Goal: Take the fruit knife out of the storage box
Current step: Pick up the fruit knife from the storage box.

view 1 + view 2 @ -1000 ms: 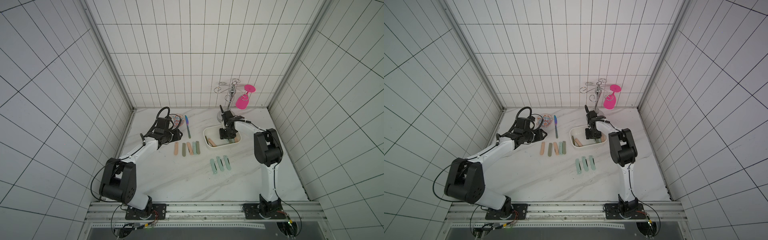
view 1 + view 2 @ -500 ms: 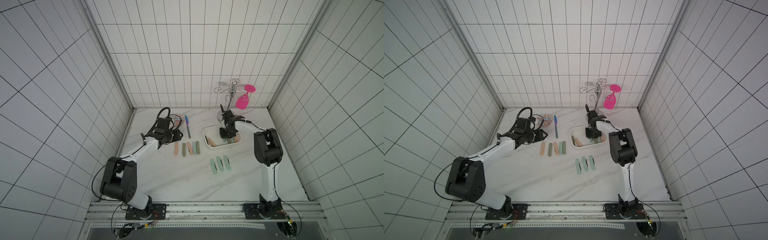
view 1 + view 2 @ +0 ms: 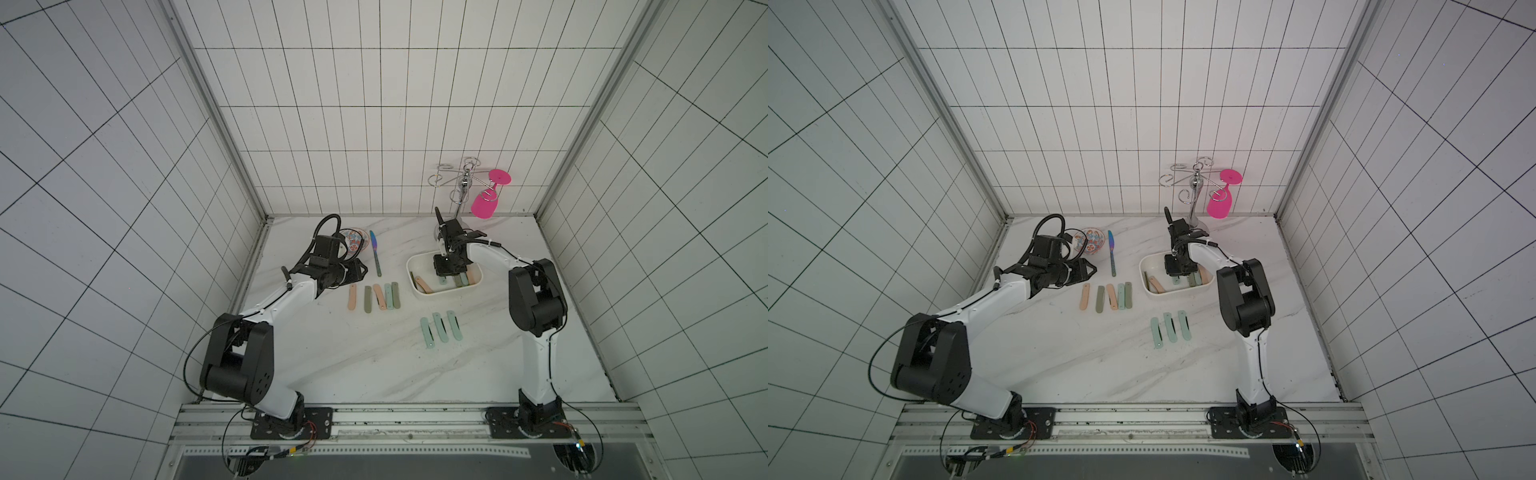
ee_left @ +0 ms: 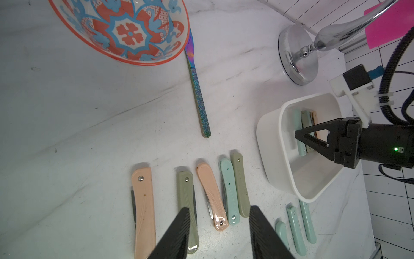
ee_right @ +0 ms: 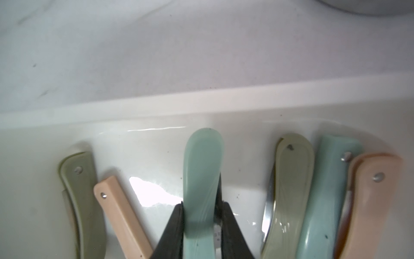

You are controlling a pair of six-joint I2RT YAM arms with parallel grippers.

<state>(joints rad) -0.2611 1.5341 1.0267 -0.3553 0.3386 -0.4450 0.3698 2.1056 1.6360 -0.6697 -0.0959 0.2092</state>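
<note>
Visibility first: in both top views the right gripper (image 3: 445, 275) is down inside the storage box (image 3: 417, 266), and its own body covers whatever it has, so I can't read the grip from there. The right wrist view is soft and cuts off the near ends of everything in the box. I can't tell if the held piece is off the box floor. The patterned bowl (image 3: 356, 243) is half behind the left arm in the top views and cropped in the left wrist view.

The right wrist view settles the grip: fingers (image 5: 172, 233) are pressed onto both sides of a pale teal fruit knife (image 5: 202, 168), folded, with its far end pointing at the box wall. Five other folded knives (image 5: 289, 190) lie in the box: olive and peach on one side of it, and olive, teal and peach on the other.

On the left gripper (image 4: 219, 207) the jaws are spread with nothing between them. It hangs by the row of five knives (image 3: 376, 297) on the desk (image 3: 374, 374) and touches none that I can see.

The box sits right of centre toward the desk's back edge, in front of the chrome glass rack (image 3: 465, 183) with a pink glass (image 3: 484, 203). The three teal knives (image 3: 440, 332) lie just in front of the box. An iridescent table knife (image 3: 376, 259) lies beside the bowl, back left.
</note>
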